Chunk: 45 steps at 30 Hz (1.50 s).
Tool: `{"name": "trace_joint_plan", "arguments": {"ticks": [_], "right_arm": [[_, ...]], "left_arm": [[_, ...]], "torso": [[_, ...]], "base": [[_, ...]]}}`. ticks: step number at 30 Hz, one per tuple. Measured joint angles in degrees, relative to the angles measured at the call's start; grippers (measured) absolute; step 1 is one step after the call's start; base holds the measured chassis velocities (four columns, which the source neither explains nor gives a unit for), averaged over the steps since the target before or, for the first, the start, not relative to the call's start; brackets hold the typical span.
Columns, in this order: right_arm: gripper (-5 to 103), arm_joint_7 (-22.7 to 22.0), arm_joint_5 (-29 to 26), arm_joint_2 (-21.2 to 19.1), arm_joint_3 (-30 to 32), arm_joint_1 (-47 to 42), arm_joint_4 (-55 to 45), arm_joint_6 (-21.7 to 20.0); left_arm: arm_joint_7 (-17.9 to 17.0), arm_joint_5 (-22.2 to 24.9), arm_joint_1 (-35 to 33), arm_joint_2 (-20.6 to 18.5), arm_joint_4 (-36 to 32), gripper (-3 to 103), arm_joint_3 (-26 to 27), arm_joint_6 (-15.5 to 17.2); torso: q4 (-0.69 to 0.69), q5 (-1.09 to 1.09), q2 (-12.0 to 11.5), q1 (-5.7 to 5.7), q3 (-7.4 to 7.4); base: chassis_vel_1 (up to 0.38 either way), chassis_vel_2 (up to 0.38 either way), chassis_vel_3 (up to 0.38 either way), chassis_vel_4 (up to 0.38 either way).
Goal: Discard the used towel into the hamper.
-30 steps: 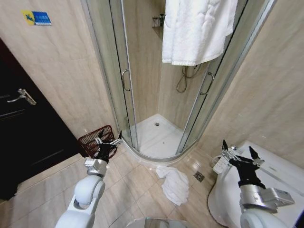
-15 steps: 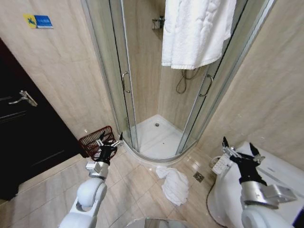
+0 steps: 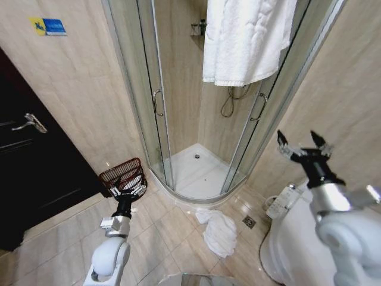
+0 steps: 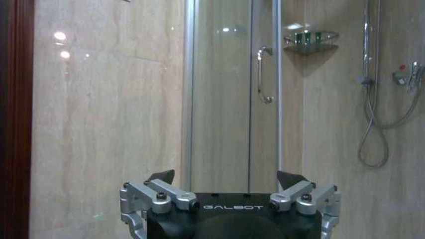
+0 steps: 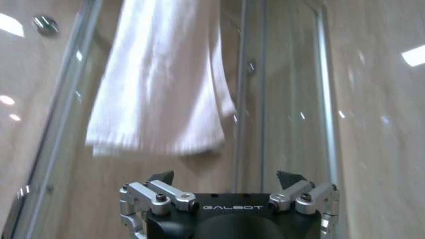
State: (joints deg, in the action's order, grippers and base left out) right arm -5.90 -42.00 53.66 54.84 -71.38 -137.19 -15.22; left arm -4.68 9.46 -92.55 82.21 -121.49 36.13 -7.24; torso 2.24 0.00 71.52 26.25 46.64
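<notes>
Right gripper is lifting higher now, fingers spread, empty; left gripper w/ fingers spread by hamper; towel lying on floor.

In front of me: curved glass shower enclosure with chrome door handles, white shower tray with a drain in it, hose and shower fittings on the back wall, corner caddy holding small bottles. Big white towel hangs over the top of the glass; dark door with a lever handle on my left, blue sign on the tiled wall above it. Floor drain sits just beside a white toilet at my right.
</notes>
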Motion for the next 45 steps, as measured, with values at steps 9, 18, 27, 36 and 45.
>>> {"name": "trace_joint_plan", "arguments": {"ticks": [9, 18, 27, 36, 45], "right_arm": [[100, 0.5, -10.04, -12.51, -0.95, 16.38, 6.08, -2.66], [100, 4.04, -14.2, -15.24, -13.95, 36.61, 15.1, -7.01], [100, 4.57, -13.06, -14.28, -26.11, 52.69, 23.2, -5.55], [100, -2.07, -3.57, -2.23, -42.21, 73.16, 31.66, -6.27], [100, -7.88, -0.34, 6.41, -48.13, 82.3, 40.49, -7.57]], "left_arm": [[-0.44, -2.05, 4.73, -1.09, 2.42, 100, -5.06, 0.85], [-1.67, -5.97, 4.98, 0.73, 2.58, 100, -7.4, 0.74], [-2.38, -7.04, 2.3, 1.16, 1.04, 100, -6.42, 0.31], [-3.13, -6.1, 1.74, -0.15, 0.79, 100, -1.96, -0.07], [-2.35, -4.95, 2.47, -0.58, 1.15, 100, 0.0, -0.19]], "torso": [[-0.04, 0.0, -0.14, -0.07, -0.09], [0.0, 0.01, -0.24, -0.1, -0.13], [-0.01, 0.01, -0.29, -0.13, -0.16], [0.01, -0.01, -0.33, -0.15, -0.18], [0.0, -0.02, -0.36, -0.15, -0.2]], "base": [[0.0, 0.0, 0.0, 0.0], [0.0, 0.0, 0.0, 0.0], [0.0, 0.0, 0.0, 0.0], [0.0, 0.0, 0.0, 0.0], [0.0, 0.0, 0.0, 0.0]]}}
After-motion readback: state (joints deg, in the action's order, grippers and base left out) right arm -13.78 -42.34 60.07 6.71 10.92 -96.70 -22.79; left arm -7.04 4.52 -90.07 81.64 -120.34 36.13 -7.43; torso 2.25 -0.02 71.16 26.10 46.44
